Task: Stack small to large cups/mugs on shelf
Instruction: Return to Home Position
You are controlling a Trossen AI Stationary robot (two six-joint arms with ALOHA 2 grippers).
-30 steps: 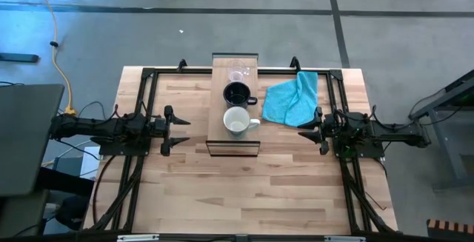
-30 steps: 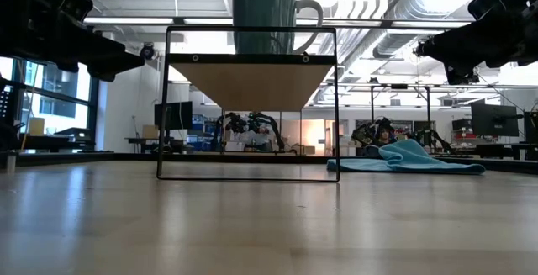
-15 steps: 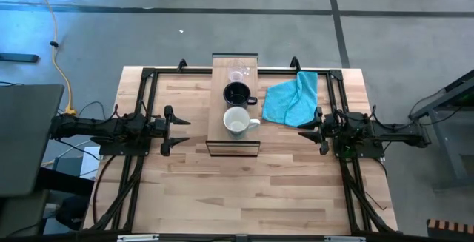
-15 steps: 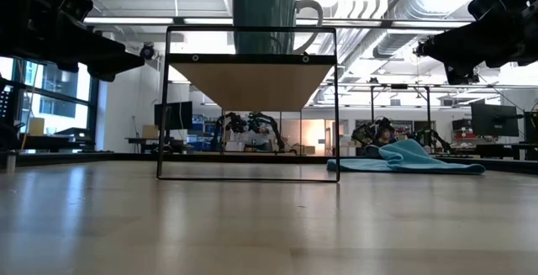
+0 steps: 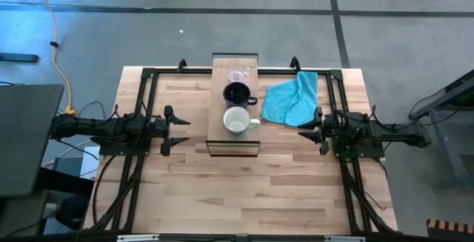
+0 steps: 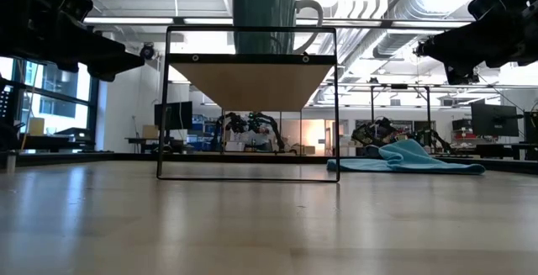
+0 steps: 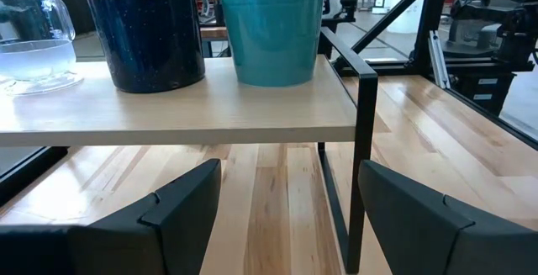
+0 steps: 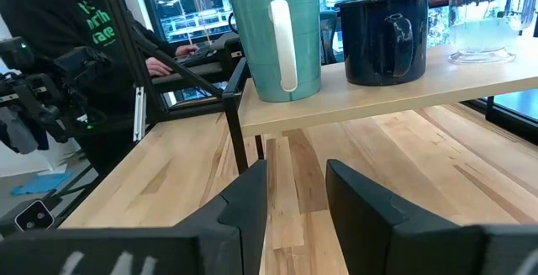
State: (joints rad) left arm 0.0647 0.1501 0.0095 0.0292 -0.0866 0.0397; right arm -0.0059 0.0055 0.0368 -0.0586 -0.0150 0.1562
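Note:
Three cups stand in a row on the light-wood shelf at the table's far middle. The clear glass cup is farthest, the black mug is in the middle, and the mug with a white inside and turquoise outside is nearest. Each rests on its base on the board. My left gripper hangs open to the shelf's left, level, with nothing between its fingers. My right gripper hangs open to the shelf's right, its fingers also bare.
A turquoise cloth lies crumpled on the table right of the shelf, just beyond my right gripper. Dark frame rails run along the table's left and right sides. A person in a dark hoodie stands past the table's left side.

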